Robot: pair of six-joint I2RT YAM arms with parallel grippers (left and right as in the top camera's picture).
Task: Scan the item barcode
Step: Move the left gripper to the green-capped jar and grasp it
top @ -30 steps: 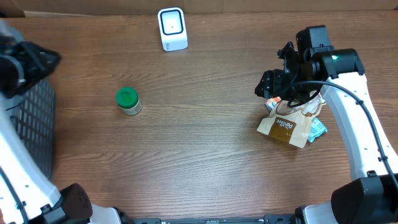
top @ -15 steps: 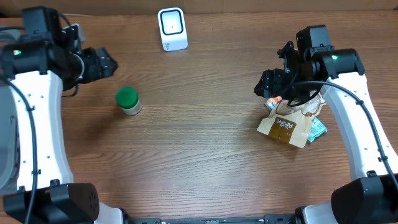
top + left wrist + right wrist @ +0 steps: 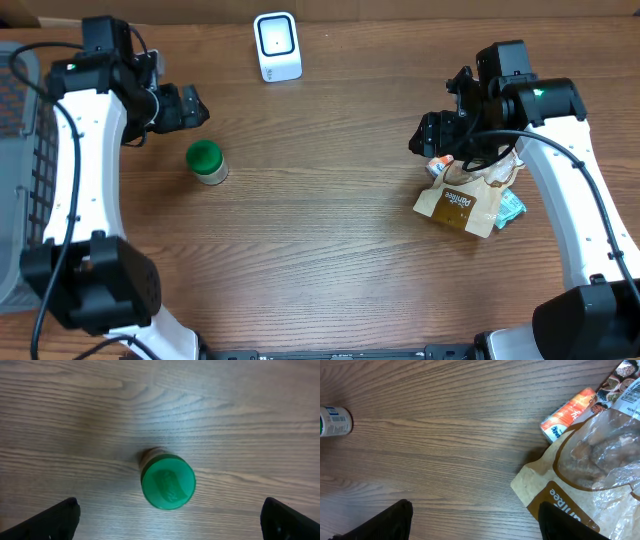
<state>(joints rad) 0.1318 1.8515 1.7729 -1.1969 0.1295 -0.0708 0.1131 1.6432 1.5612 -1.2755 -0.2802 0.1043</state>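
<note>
Wooden worktop: green-lidded jar upright; left pincer near jar, jaws apart; right pincer well away, jaws apart.

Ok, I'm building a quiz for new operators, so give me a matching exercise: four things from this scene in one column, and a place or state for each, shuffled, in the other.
Column 1
1. green-lidded jar
2. white scanner
3. brown paper bag
4. left gripper

Column 2
a. at the far edge of the table, near the middle
b. open, holding nothing
c. on the right side, beside an orange packet
d. upright on the left side, on its own

Pairs: 1-d, 2-a, 3-c, 4-b
</note>
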